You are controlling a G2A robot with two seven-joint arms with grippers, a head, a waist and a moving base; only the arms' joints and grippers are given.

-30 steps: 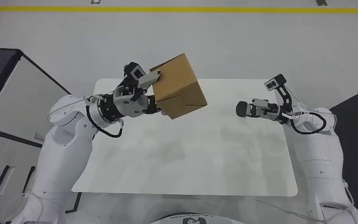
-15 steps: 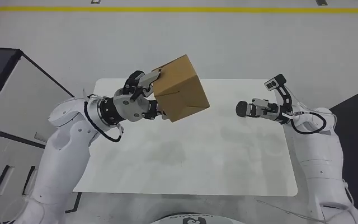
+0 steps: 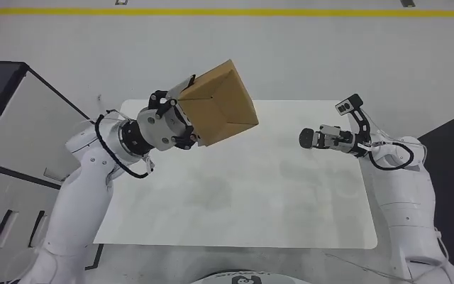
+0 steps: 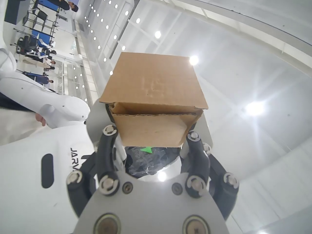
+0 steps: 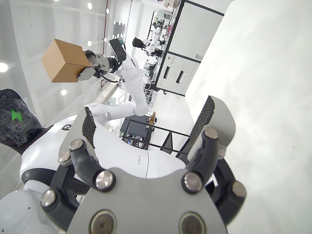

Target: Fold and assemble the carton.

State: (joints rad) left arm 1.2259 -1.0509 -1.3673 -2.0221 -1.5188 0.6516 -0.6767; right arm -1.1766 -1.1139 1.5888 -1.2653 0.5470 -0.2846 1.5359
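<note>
Your main risk is the hold itself. The left tool (image 3: 182,119) is clamped on only the carton's (image 3: 217,103) near end, its fingers pinching across a flap (image 4: 151,129), while the rest of the box juts out beyond them; thin board like that could buckle or slide between the pads, and the carton would then swing or drop. It hangs tilted in the air, clear of the counter (image 3: 284,206), over the far left corner; if it slips there it may well miss the counter and land on the floor. In the left wrist view the seam at the gripped end gapes a little, so judge that end as not fully closed; a hard squeeze or a quick turn of the wrist could spring it open.

You have no second hold to catch it. The right tool (image 5: 148,118) is spread wide and empty, well apart from the carton, over the counter's right side.

As to pose, the left arm is raised with the elbow bent out to the side and the wrist rolled so that its camera looks at the ceiling; the right forearm lies low and level, pointing inward across the counter toward the left arm.
</note>
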